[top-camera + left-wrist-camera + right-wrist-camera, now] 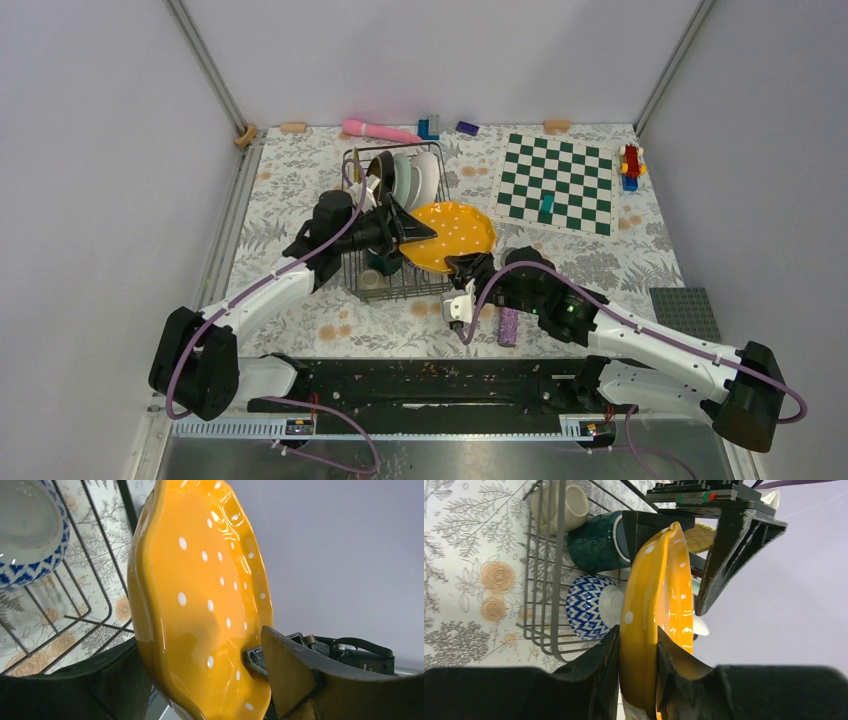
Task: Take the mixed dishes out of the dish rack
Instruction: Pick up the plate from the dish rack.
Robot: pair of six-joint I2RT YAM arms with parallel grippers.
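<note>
1. Between the fingers of the left pincer, which stand apart, the left wrist view shows the yellow plate: glossy, white-dotted, wavy-rimmed.
2. The right wrist view shows the right pincer clamped on its rim, dish rack to the left.

Yellow dotted plate hung tilted by rt edge of blk wire rack; other plates upright inside, w/ mug, bowl.

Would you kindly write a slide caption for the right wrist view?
Right end effector grips the yellow plate by its rim, the dish rack beyond.
</note>
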